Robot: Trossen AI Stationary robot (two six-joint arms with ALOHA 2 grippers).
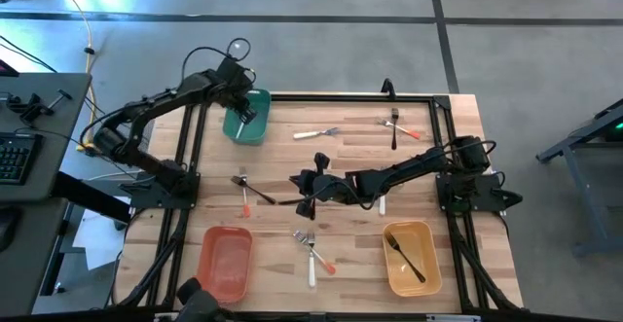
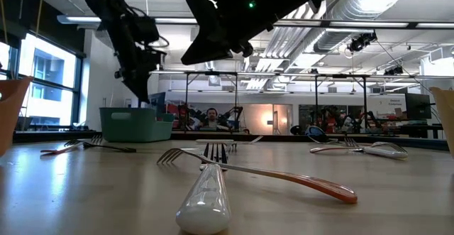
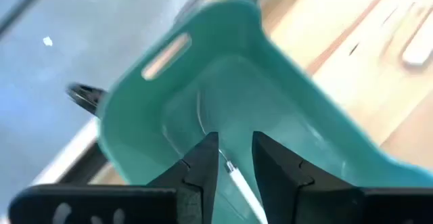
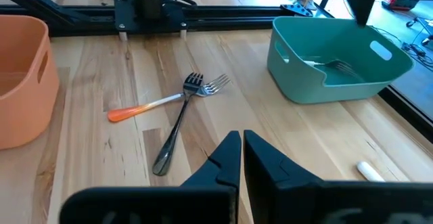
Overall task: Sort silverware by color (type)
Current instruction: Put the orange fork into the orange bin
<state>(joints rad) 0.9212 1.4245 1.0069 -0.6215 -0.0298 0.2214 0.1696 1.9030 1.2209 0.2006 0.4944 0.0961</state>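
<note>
My left gripper (image 3: 234,141) is closing over the green bin (image 1: 247,118) at the table's far left. A white fork (image 4: 330,65) lies inside that bin and shows between the fingers (image 3: 235,175). My right gripper (image 4: 241,143) is shut with nothing in it, above the table's middle (image 1: 310,188). Just beyond it a black fork (image 4: 174,130) lies crossed over an orange-handled fork (image 4: 152,105) on the wood. More silverware lies scattered: a pair at the far right (image 1: 397,125), one at far centre (image 1: 316,133), a pair near the front (image 1: 311,249).
A red bin (image 1: 226,261) stands at the near left. At the near right a yellow bin (image 1: 426,236) holds a black fork (image 1: 405,255). A small white piece (image 1: 382,204) lies beside my right arm. A black frame rims the table.
</note>
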